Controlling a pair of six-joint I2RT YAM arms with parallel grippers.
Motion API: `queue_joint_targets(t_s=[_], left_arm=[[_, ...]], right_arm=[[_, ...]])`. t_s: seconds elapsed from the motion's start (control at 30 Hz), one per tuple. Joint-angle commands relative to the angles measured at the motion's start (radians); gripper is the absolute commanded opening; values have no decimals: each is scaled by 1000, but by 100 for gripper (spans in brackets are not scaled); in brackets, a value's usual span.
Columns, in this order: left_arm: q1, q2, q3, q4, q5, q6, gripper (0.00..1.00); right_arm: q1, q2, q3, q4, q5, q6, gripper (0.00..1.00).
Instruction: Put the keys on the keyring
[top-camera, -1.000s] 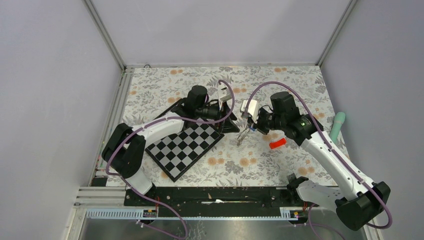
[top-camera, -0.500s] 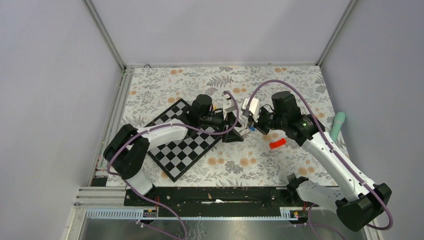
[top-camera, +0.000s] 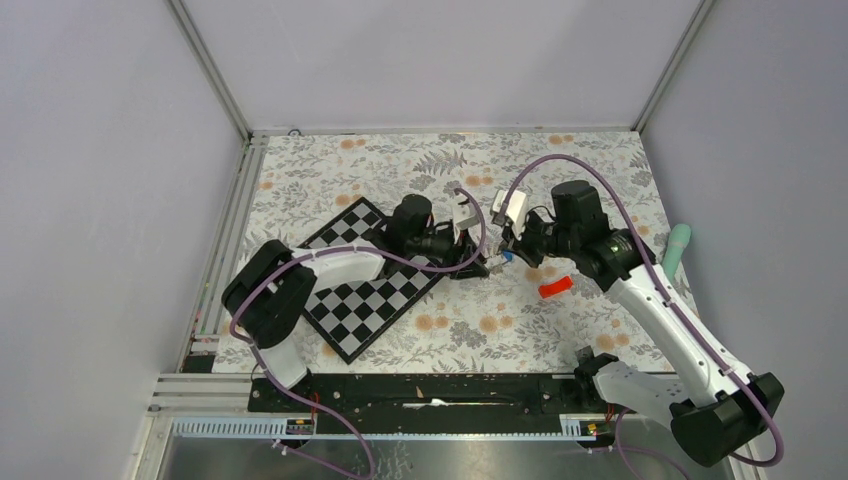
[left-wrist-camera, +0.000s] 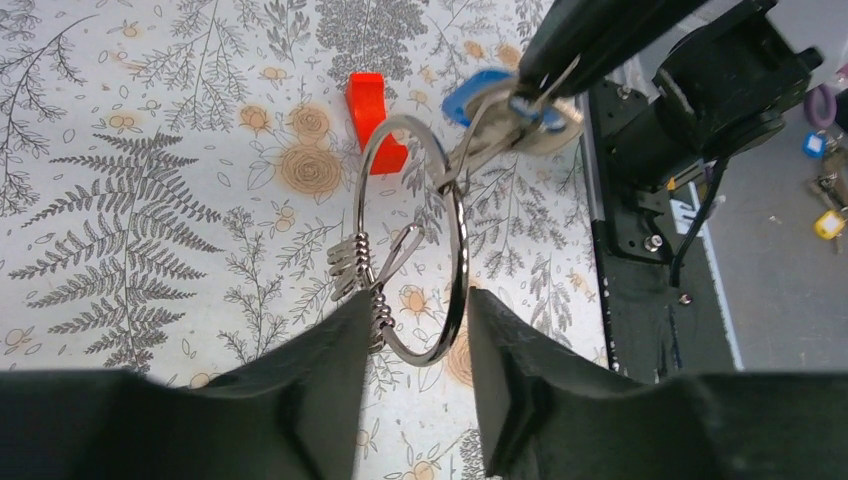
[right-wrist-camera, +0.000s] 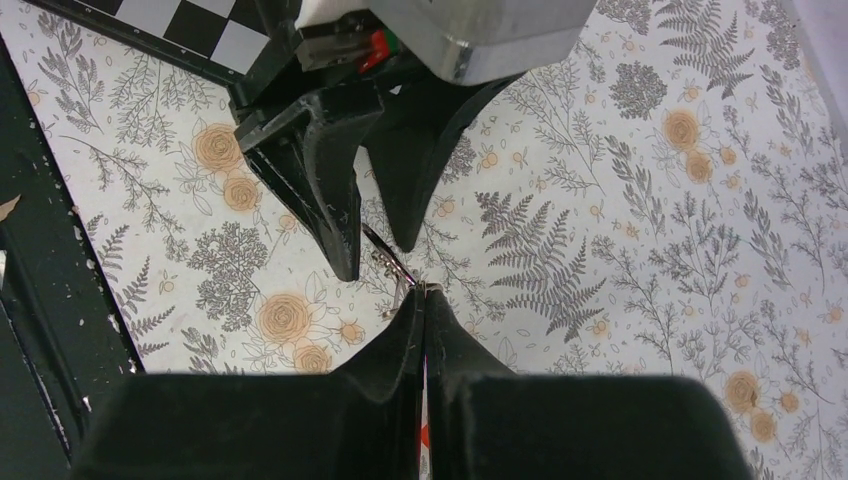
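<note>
The silver keyring (left-wrist-camera: 461, 240), with a coiled clasp, hangs in the air above the flowered cloth. My left gripper (left-wrist-camera: 418, 300) is closing on its lower arc, and the wire is between both fingers. A blue-capped key (left-wrist-camera: 480, 95) hangs through the ring's top right, with another silver key bunched behind it. My right gripper (top-camera: 507, 252) is shut on these keys. In the right wrist view its fingertips (right-wrist-camera: 422, 292) are pressed together, and the left gripper's fingers (right-wrist-camera: 330, 200) stand just beyond them. In the top view the left gripper (top-camera: 478, 262) meets the right one at mid-table.
A chessboard (top-camera: 370, 290) lies tilted under the left arm. A small red block (top-camera: 555, 288) lies on the cloth below the right wrist. A teal cylinder (top-camera: 676, 250) sits at the table's right edge. A black rail (top-camera: 430, 390) runs along the near edge.
My left gripper has moved right to the hanging keyring and narrowed its jaws around it. The right gripper shifted slightly right and stayed shut on the keys.
</note>
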Motion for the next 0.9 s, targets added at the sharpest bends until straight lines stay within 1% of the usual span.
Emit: queue_joint_targets(t_s=[0.0,0.1,0.17,0.2,0.37,0.53,0.67,0.87], left_arm=[[-6,25,18,51,23,10,34],[-6,30,40,2,49,22,14],[-6,24,58,-74,61,56,1],[-6,18,67,-116,66,88,0],[-6,2,124,-353,92,200,0],[-6,56,186,-605,68,265,0],[-6,130,218,-682,53,234,0],[-6,259,307,-736,54,148,0]], right_arm=[[-19,-35,6,38,-20,25,0],[-25,-41,-18,39,8,26,0],[-29,-47,-43,40,33,24,0],[-31,-50,-56,39,45,23,0],[-33,-52,-135,41,109,3,0],[-36,-47,-229,63,161,-17,0],[-38,-40,-307,102,180,-31,0],[-38,-23,-404,154,206,-80,6]])
